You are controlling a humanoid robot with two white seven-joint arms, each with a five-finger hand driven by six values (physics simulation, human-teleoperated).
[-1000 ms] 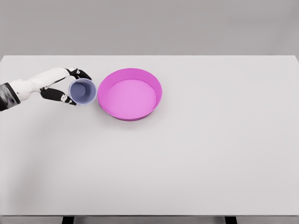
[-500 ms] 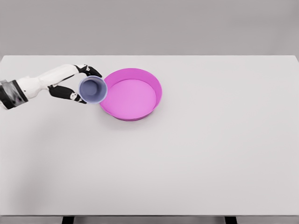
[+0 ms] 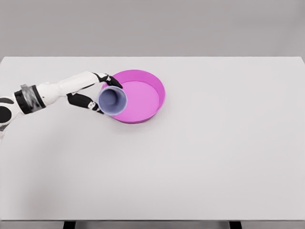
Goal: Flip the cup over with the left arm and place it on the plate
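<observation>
- The left hand (image 3: 97, 93) grips the lavender cup (image 3: 112, 100) around its side, dark fingers (image 3: 113, 81) wrapped over the top and underneath it — a sideways hold that leaves the mouth free and lets the wrist set the tilt.
- The cup is held up over the near-left rim of the pink plate (image 3: 157, 90), its open mouth turned toward the camera, so it looks upright or nearly so; the flip seems done and the setting-down is what remains.
- Its position at the plate's edge rather than the middle suggests the carry inward is not finished.
- The cup hides part of the plate's rim and most of the palm, so how far the fingers close behind it cannot be seen.
- Whether the cup's base touches the plate or hangs above it is hard to judge from this one high view.
- The arm is cut off at the left edge of the white tabletop (image 3: 214, 167); no right arm shows.
</observation>
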